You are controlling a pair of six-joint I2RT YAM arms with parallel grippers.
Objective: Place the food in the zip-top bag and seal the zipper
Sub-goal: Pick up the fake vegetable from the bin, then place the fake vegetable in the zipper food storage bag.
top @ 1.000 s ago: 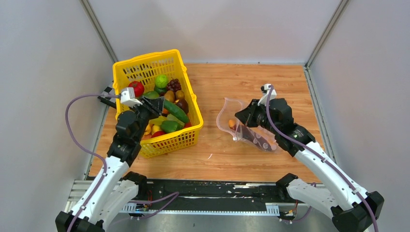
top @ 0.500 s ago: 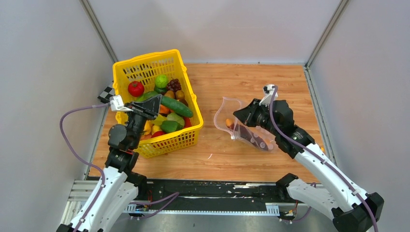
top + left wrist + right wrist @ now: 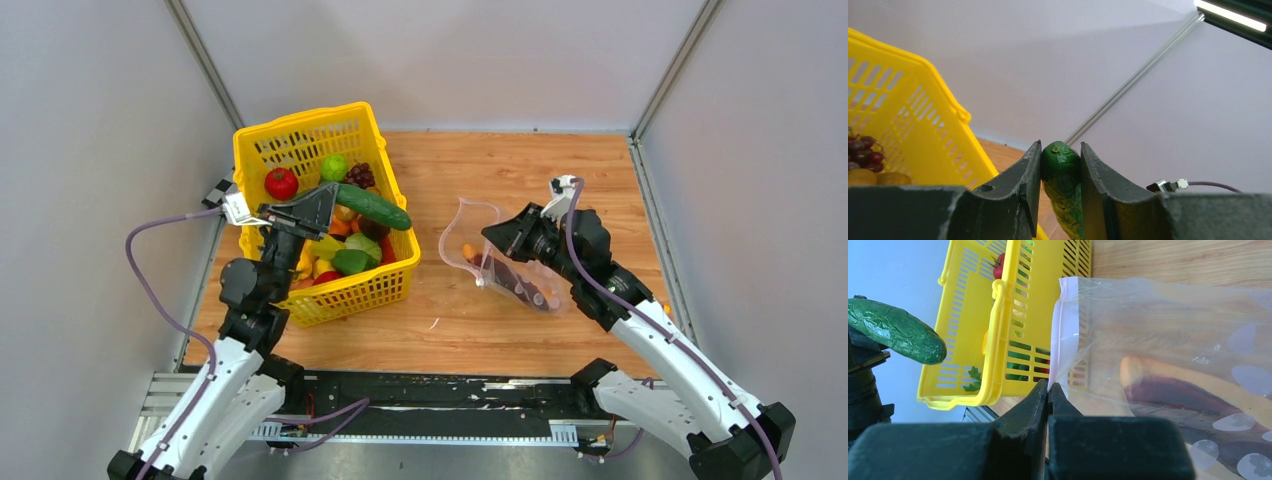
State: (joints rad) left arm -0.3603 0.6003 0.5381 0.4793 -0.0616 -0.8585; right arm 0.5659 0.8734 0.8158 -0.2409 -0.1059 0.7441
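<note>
From my two bases at the near edge of the table [image 3: 520,170], my left arm climbs steeply and bends at the wrist, so that my left gripper [image 3: 333,200] points to the right above the yellow lattice basket [image 3: 300,125]. My right arm leans forward and to the left, its forearm low, with my right gripper [image 3: 492,238] aimed leftward at the zip-top bag [image 3: 462,222]. My left fingers are partly closed, clamped on the flanks of a green cucumber [image 3: 1062,192]. From the top camera it lies nearly level above the basket's right rim, with its free end toward the bag. My right fingers [image 3: 1040,400] are pressed fully together on the bag's edge, just at the lower end of the pale pinkish zipper [image 3: 1064,330], which runs up from my fingertips (the plastic between them is too thin to make out). The bag's mouth gapes toward the basket, and its body slopes down behind my gripper onto the wood. Inside it I see a dark purplish eggplant [image 3: 1188,392] and a long orange piece [image 3: 467,250]. Farther back, the basket holds the rest of the food, among it a red tomato [image 3: 281,183], a lime-green fruit [image 3: 333,167] and dark grapes [image 3: 359,176].
</note>
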